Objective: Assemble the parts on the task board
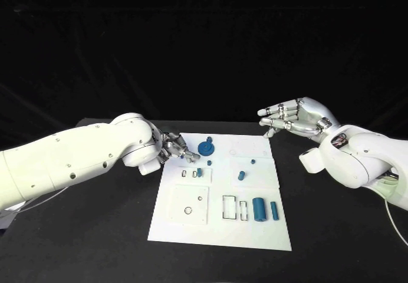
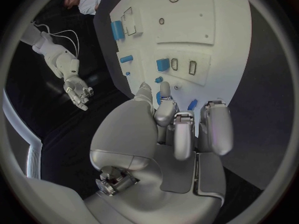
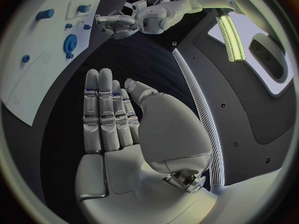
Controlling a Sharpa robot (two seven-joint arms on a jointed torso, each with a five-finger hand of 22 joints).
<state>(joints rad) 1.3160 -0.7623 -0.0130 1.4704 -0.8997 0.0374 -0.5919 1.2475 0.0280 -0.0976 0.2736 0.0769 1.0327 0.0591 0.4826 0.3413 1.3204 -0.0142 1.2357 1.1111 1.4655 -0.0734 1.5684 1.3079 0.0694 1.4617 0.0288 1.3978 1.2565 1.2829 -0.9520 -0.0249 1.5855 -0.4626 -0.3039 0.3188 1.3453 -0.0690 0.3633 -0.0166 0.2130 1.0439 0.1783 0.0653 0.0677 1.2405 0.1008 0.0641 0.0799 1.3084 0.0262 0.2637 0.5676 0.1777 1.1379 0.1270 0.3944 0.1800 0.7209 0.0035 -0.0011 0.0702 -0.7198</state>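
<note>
The task board (image 1: 223, 227) is seen lying flat at the middle of the black table (image 1: 94, 236), a white plate with its long axis running toward 12 o'clock. Several blue parts are on it. A round gear-like part (image 1: 207, 147) is located near the board's far edge, at about 11 o'clock from the board centre. A small blue part (image 1: 242, 175) is lying near the centre, slightly toward 1 o'clock. Two larger blue parts are placed side by side toward 4 o'clock: a thick cylinder and, just beside it, a slimmer one (image 1: 275, 209). A small blue piece (image 1: 200, 172) is set at one of the outlined slots at 10 o'clock. Black-outlined recesses are seen at 6 o'clock, next to the thick cylinder.

The left hand (image 1: 176, 148) is positioned over the board's far-left corner, at 10 o'clock, just beside the gear-like part. In the left wrist view its fingers (image 2: 176, 129) are curled down toward the board, with blue showing between the fingertips; whether a part is actually pinched cannot be told.

The right hand (image 1: 292, 118) is held off the board at 1 o'clock, above the table, well apart from every part. Its fingers (image 3: 102, 109) are extended straight and side by side, palm bare, nothing held.
</note>
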